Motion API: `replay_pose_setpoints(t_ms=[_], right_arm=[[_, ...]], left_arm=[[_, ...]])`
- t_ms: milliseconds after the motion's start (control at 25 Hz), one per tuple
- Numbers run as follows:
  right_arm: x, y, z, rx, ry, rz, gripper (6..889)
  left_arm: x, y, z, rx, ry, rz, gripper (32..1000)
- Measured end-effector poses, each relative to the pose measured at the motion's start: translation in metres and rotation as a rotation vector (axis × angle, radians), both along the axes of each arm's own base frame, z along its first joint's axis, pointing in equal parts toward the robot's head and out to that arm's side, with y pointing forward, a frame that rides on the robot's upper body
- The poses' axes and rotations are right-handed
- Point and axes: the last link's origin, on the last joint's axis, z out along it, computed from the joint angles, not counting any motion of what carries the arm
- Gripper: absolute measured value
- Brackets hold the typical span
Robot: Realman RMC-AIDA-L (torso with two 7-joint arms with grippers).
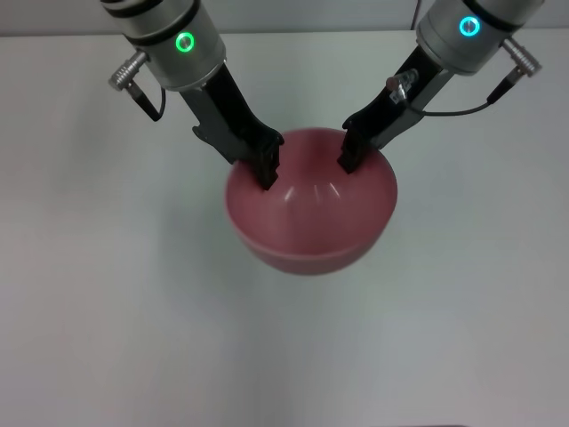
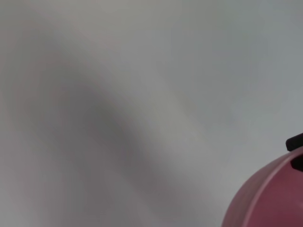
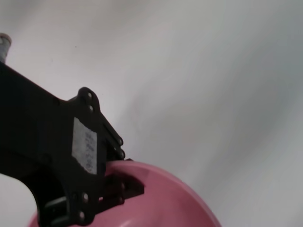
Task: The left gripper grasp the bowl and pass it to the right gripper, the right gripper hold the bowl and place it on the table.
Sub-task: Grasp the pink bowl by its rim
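The glossy pink-red bowl (image 1: 311,213) hangs above the white table (image 1: 107,294), its opening tipped toward the head camera. My left gripper (image 1: 267,169), on the arm with the green ring, is shut on the bowl's left rim, one finger inside and one outside. My right gripper (image 1: 349,158), on the arm with the cyan ring, clamps the opposite rim from the right. In the right wrist view the right gripper bites the edge of the bowl (image 3: 165,203). A corner of the bowl (image 2: 270,198) shows in the left wrist view, with black fingertips (image 2: 294,142) at its rim.
Only the plain white table surface (image 1: 480,338) lies under and around the bowl. A thin black cable (image 1: 462,108) loops off the right wrist, and a metal connector (image 1: 129,69) sticks out from the left wrist.
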Motion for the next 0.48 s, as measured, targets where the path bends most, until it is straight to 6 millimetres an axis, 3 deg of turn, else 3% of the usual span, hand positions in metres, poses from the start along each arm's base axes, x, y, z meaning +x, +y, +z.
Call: replay_pose_setpoints(t_ms=[200, 480], right_arm=[[0.0008, 0.0004, 0.0006, 0.002, -0.009, 0.003, 59], [0.0013, 0.0007, 0.0011, 0.003, -0.011, 0.004, 39]], left_arm=[[0.0000, 0.0001, 0.0001, 0.000, 0.002, -0.002, 182], [0.0022, 0.0014, 0.0016, 0.006, -0.001, -0.010, 274]])
